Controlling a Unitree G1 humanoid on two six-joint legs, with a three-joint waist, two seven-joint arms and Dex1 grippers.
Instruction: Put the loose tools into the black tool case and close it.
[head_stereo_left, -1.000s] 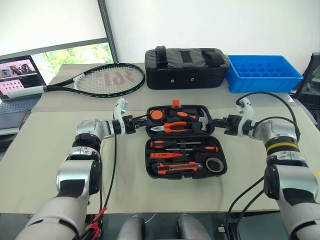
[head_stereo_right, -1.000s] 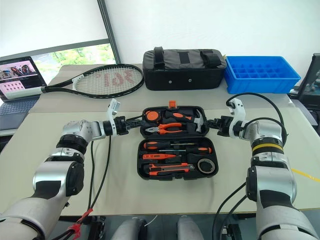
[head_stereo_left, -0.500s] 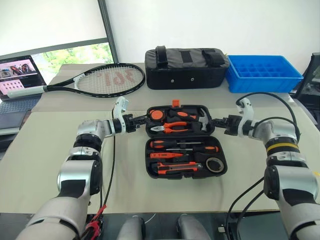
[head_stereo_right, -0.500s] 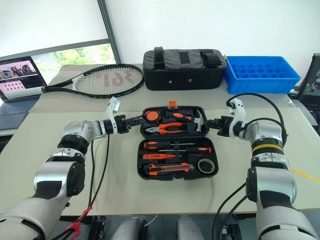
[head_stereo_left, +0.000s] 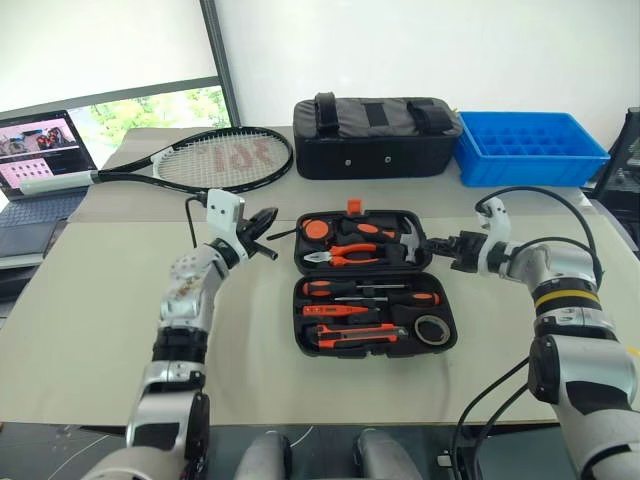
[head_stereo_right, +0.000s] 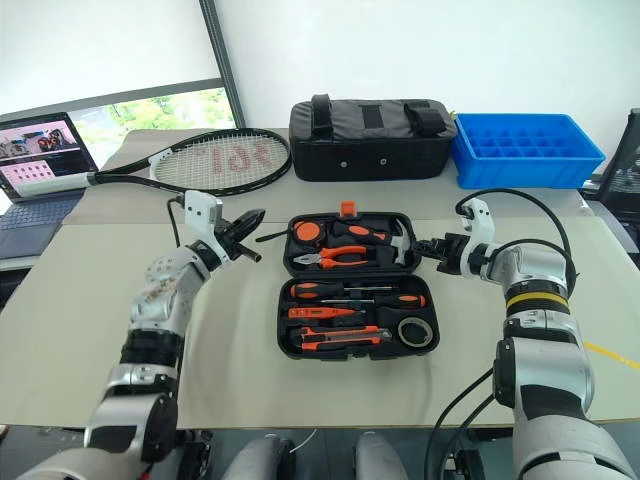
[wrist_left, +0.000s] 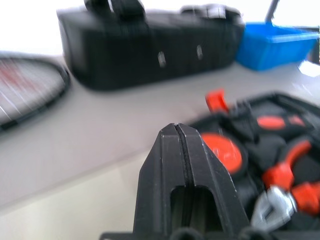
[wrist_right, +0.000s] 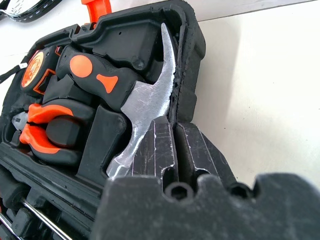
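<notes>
Lying between grippers: open tool case (head_stereo_left: 375, 282)

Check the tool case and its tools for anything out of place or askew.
The tape measure's black strap sticks out over the case's left edge. The black tool case lies open and flat on the table, and the screwdrivers, utility knife and tape roll sit in its slots.

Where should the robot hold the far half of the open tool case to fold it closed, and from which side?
Probably at its two side edges: the far half lies flat, hinged to the near half, its orange latch farthest back. The shut right gripper sits at its right edge; the shut left gripper hovers off its left.
</notes>
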